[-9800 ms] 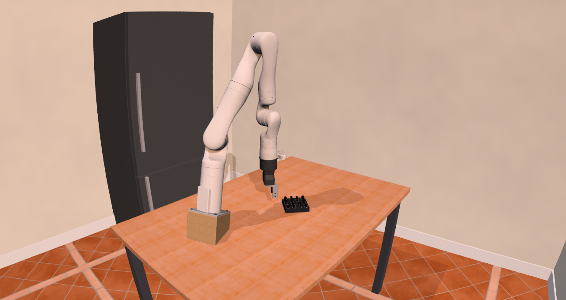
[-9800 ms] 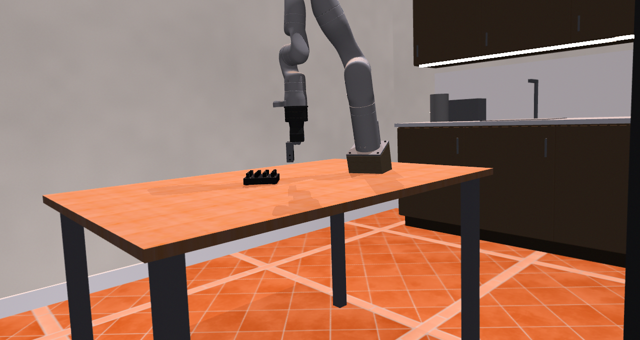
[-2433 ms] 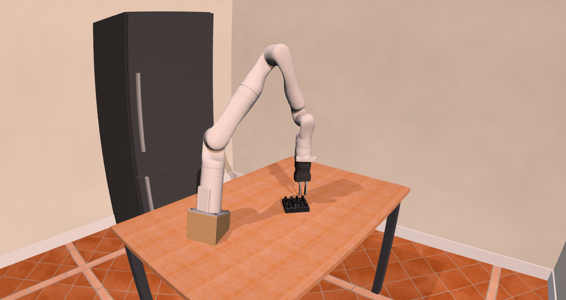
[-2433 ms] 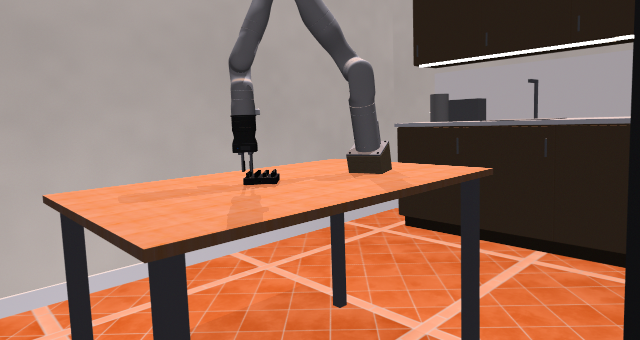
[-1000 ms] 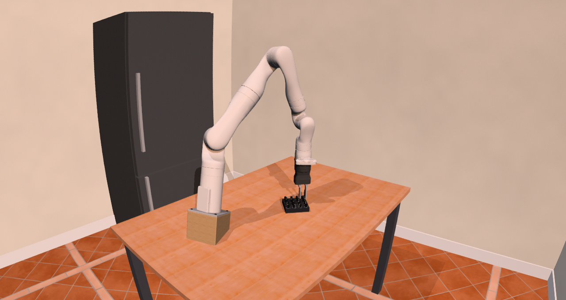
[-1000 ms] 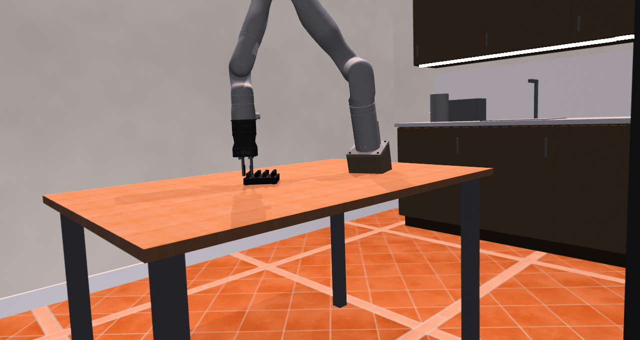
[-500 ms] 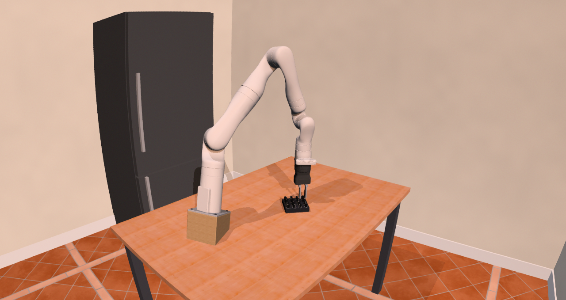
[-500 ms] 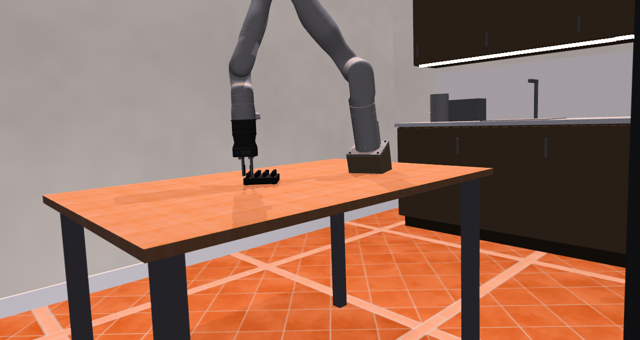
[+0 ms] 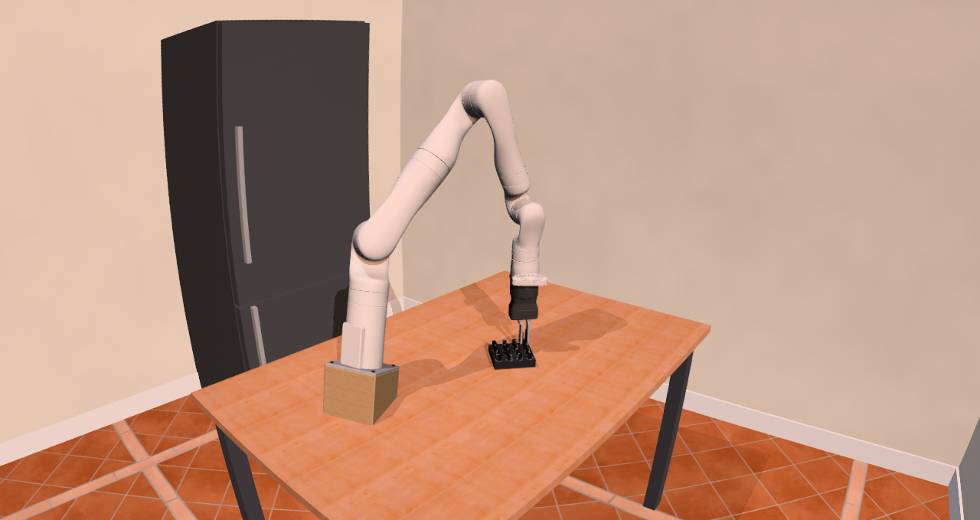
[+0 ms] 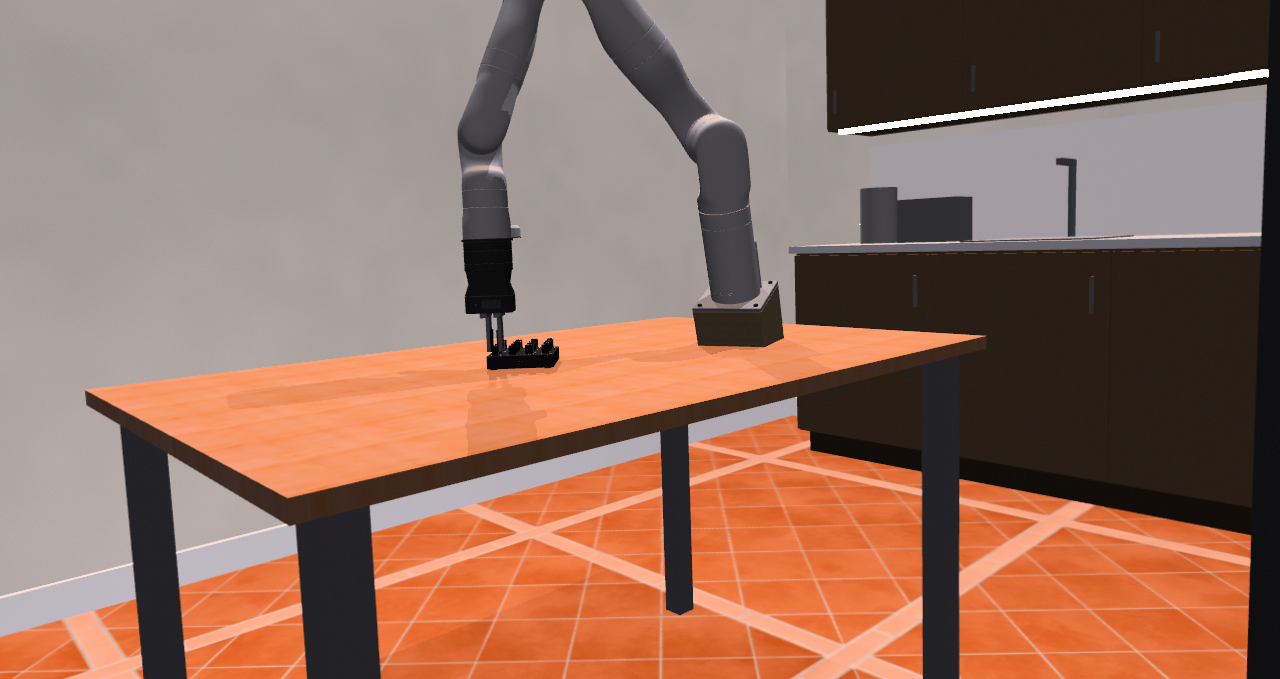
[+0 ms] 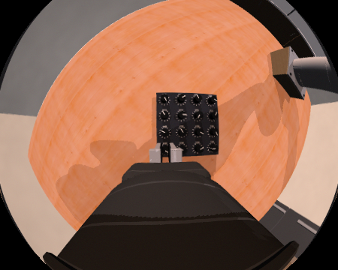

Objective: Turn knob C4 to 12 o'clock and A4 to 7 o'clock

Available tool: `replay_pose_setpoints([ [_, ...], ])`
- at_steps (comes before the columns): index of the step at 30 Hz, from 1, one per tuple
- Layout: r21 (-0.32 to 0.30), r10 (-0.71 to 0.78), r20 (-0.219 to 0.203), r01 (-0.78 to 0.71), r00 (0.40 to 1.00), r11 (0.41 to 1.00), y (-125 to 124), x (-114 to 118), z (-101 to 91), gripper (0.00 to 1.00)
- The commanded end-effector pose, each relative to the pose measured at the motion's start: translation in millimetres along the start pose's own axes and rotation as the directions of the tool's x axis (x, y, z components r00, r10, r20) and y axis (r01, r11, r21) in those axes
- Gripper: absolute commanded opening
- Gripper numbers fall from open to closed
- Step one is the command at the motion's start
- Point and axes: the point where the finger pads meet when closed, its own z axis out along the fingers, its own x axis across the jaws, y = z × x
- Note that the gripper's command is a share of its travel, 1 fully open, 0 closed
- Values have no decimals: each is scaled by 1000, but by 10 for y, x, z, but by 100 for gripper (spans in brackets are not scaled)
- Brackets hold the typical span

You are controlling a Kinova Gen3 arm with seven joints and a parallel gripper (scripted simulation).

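My pincer (image 11: 165, 154) is nearly closed on a corner knob (image 11: 165, 145) of the knob box (image 11: 187, 124) standing on the desk (image 9: 445, 448).

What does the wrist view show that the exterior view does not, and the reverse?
Only wrist: the knob box top as a four-by-four grid. Only exterior: the table legs, floor tiles and upper arm links. Both: knob box, hand, orange table, arm base.
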Motion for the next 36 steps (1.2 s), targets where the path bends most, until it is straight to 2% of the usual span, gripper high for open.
replay_pose_setpoints([
  [1, 0, 0, 2, 0, 1000, 1000, 2, -6, -6, 30],
  [36, 0, -15, 2, 15, 1000, 1000, 1, -5, -6, 30],
])
